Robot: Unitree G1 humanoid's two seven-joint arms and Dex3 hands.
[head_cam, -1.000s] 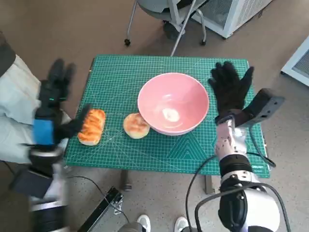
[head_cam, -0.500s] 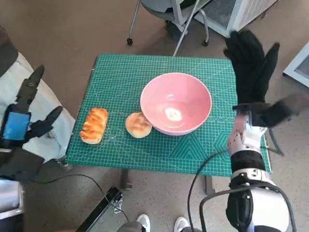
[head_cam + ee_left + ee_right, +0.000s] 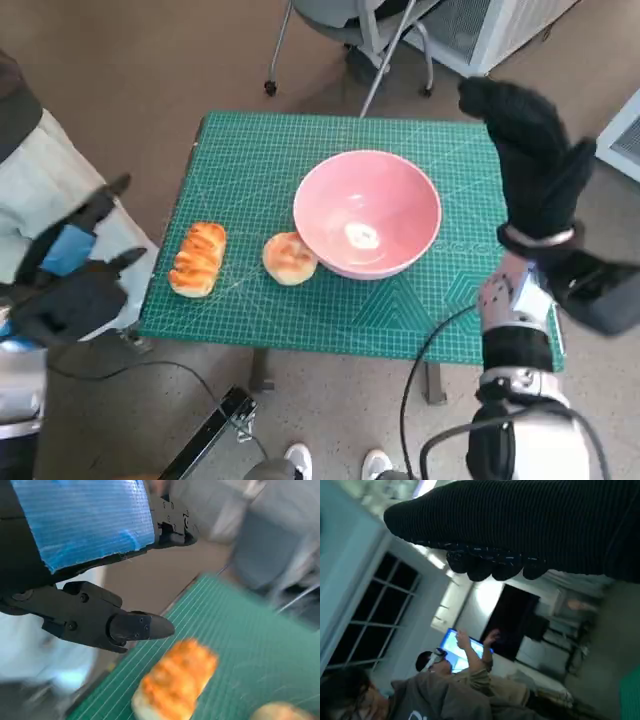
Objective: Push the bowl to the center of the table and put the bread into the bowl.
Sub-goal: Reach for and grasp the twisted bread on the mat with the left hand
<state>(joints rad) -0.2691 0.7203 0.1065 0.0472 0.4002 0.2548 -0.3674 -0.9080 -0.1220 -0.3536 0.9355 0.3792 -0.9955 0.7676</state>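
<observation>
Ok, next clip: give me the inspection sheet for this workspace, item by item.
Surface: small table covered by a green gridded cutting mat.
Job's things: pink round bowl mid-mat, nothing in it; long golden bread roll and round bread bun lie on the mat left of it, the bun close against the bowl.
Clutter: nothing seen.
Hands: left hand off the mat's left edge, holding nothing; right hand raised by the mat's right edge, holding nothing.
Cables: black cable at the front edge.
Surroundings: chair legs; people in the right wrist view.

A glossy, smooth finish is shown by the pink bowl (image 3: 367,213). The bench (image 3: 250,150) is covered by a matt green cutting mat printed with fine lines. The right hand (image 3: 535,165) is clad in black knitted cloth. Shiny blue tape is seen on the hard black left hand (image 3: 85,560). A glazed, browned crust is borne by the long bread (image 3: 198,259).
</observation>
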